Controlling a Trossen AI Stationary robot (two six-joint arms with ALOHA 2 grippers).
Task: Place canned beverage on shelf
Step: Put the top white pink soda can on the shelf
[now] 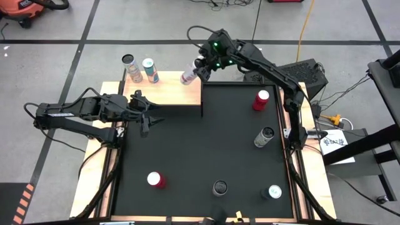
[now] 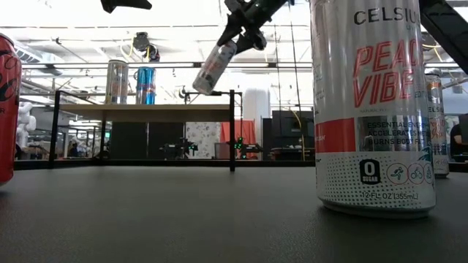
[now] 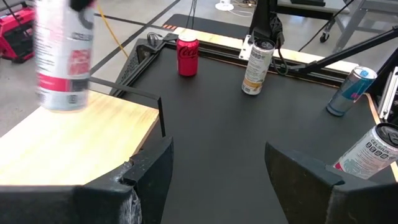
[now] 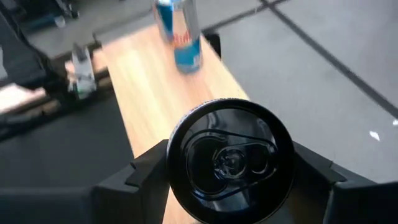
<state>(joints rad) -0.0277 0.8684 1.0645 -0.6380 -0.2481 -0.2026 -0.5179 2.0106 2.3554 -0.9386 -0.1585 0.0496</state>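
Overhead, the right pincer (image 1: 201, 67) was clamped on a slim silver-and-red aluminium drink can (image 1: 188, 75), carrying it tilted in the air just above the right end of the pale natural-wood shelf on thin black legs (image 1: 178, 94). In the right wrist view the can's dark pull-tab top (image 4: 229, 160) sat squarely between the two fingers, so the hold was on the upper wall of the can. A thin-walled can of that kind was probably rigid enough if full, yet smooth and inclined to slip or swing in a two-point grip, and an overtight squeeze could dent it. A hold on the wall below the rim, as here, looked the sensible place. Being tall and narrow, it would likely topple unless brought upright before it was let go.

Two more cans, a silver one (image 1: 131, 67) and a blue-and-silver one (image 1: 150, 70), already stood at the shelf's left end, leaving bare board beneath the carried can. The left pincer (image 1: 143, 117), fingers apart and empty, waited over the black worktop (image 1: 200, 156) just in front of the shelf.
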